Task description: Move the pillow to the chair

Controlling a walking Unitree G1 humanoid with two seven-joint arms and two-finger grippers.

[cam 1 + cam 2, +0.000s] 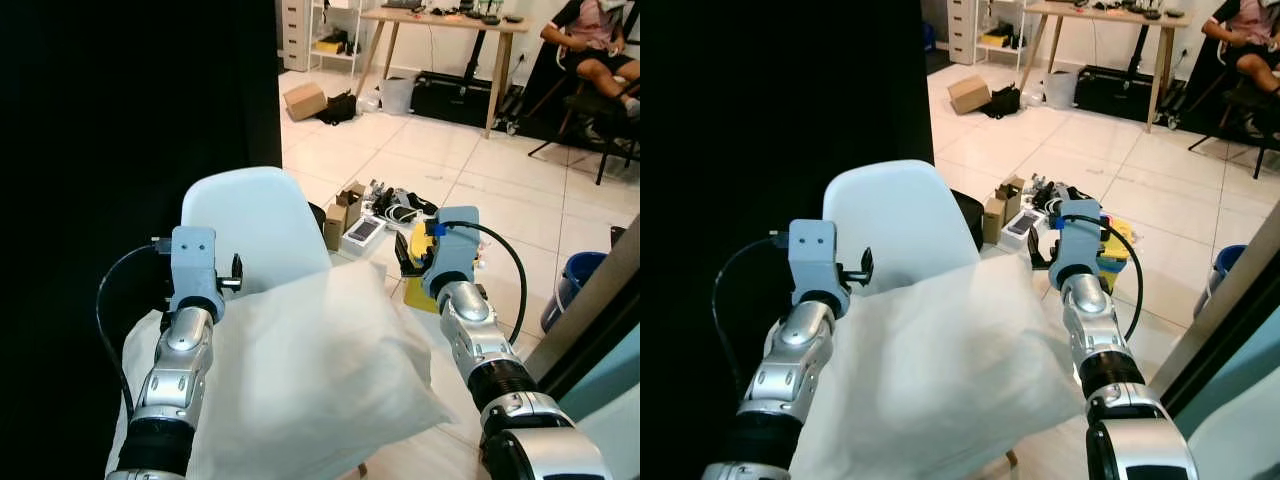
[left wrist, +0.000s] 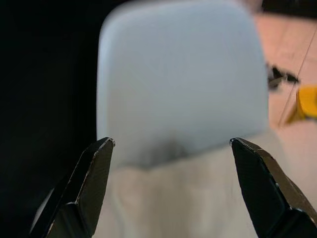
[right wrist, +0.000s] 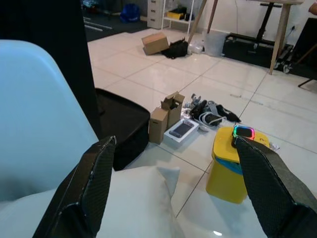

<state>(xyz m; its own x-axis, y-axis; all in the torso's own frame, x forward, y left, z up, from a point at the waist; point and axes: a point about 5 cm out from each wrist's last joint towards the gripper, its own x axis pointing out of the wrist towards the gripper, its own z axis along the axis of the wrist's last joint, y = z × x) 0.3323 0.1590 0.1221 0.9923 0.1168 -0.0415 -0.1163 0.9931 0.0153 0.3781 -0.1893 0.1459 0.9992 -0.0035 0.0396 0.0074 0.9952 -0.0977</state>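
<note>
Pillow point(image 1: 310, 390): judged light, soft and compliant; the cloth cover should bunch readily and give a fair grip, but the body will sag and fold if held at one point only. Best hold is probably at two opposite edges or corners, one per arm, pinching gathered fabric rather than the flat face. Not fragile; main risk is that it slides off the smooth seat if pushed unevenly. Appearance: plain white, roughly square, cover slightly wrinkled, one corner pointing toward the robot's right and overhanging the floor. Location: it lies on the seat of the white chair point(image 1: 255, 220), its far edge resting against the base of the chair back, lying between the two forearms. Left gripper point(image 2: 171, 144): fingers spread wide, holding nothing, hovering above the pillow's far edge and aimed at the chair back. Right gripper point(image 3: 173, 148): fingers likewise spread apart and empty, above the pillow corner, looking past it to a yellow bin point(image 3: 235, 166) and small boxes point(image 3: 166, 116) on the tiled floor point(image 1: 480, 170). A person sits well apart at the far right, near a counter point(image 1: 445, 20)
</note>
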